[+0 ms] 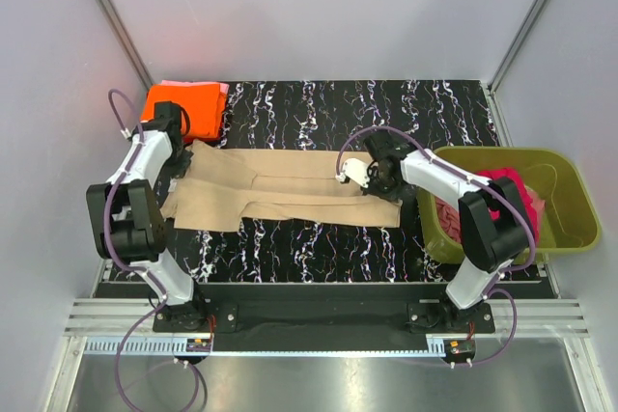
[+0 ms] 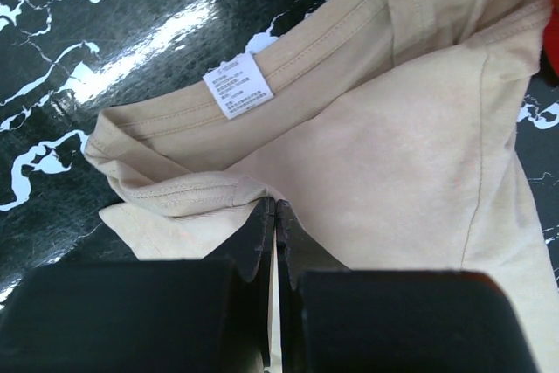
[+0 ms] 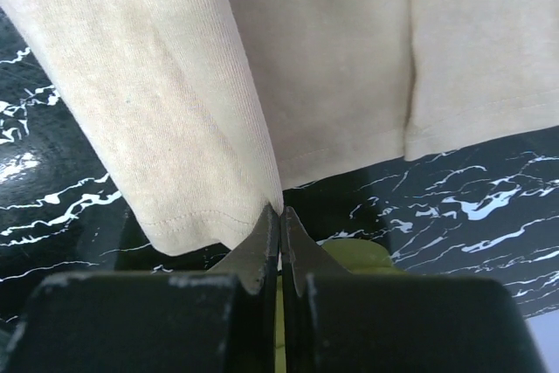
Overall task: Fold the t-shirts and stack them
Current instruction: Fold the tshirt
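I had left gripper point(image 2: 276, 207) clenched on tan t-shirt point(image 2: 393, 155) near its collar, right gripper point(image 3: 280, 212) pinching its hem corner

**Black marbled table, three loads on it**

The table point(image 1: 290, 248) has a glossy black top veined with white. A tan t-shirt point(image 1: 280, 190) lies across its middle, stretched from left to right in a long, narrow, folded band. Its collar end is at the left and its hem at the right. In the far left corner sits a folded orange t-shirt point(image 1: 188, 108), with the edge of a pink t-shirt point(image 1: 223, 91) showing along its far side. An olive-green tub point(image 1: 492, 151) stands at the right end, just beside the tan hem.
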`<state>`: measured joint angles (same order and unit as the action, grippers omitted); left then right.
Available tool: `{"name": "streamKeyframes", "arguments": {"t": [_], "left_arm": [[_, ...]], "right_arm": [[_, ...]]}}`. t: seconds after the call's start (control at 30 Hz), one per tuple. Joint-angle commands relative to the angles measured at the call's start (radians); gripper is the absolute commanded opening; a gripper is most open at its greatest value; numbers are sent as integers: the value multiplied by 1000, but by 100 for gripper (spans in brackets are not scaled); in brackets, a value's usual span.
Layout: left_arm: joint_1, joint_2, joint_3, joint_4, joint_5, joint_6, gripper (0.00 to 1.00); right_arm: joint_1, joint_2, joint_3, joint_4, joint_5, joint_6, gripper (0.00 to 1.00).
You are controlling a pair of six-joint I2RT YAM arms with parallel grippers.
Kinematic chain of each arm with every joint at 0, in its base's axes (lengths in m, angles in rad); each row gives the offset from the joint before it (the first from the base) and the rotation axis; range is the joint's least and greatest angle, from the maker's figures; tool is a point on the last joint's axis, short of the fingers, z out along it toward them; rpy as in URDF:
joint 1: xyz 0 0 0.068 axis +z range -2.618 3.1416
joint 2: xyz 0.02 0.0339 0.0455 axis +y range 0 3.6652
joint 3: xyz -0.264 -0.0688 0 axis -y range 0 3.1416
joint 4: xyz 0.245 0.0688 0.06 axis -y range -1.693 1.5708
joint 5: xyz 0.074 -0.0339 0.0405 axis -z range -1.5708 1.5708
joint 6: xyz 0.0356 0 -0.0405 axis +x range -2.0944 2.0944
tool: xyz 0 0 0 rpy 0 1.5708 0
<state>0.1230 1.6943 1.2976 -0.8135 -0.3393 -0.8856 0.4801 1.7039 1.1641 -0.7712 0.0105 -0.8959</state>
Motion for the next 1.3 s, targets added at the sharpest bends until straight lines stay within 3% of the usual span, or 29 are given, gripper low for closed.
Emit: {"name": "streamKeyframes", "arguments": {"t": [0.0,0.97,1.27], "left_arm": [[-6,10,57,23,-61,20,0],[-39,133,152,17,-112,30,0],[-60,159,187,5,-190,51,0]], "right_arm": [[-18,17,51,12,14,-38,0],[-52,151,124,50,57,-84,0],[-54,172,146,59,85,-107,0]]}}
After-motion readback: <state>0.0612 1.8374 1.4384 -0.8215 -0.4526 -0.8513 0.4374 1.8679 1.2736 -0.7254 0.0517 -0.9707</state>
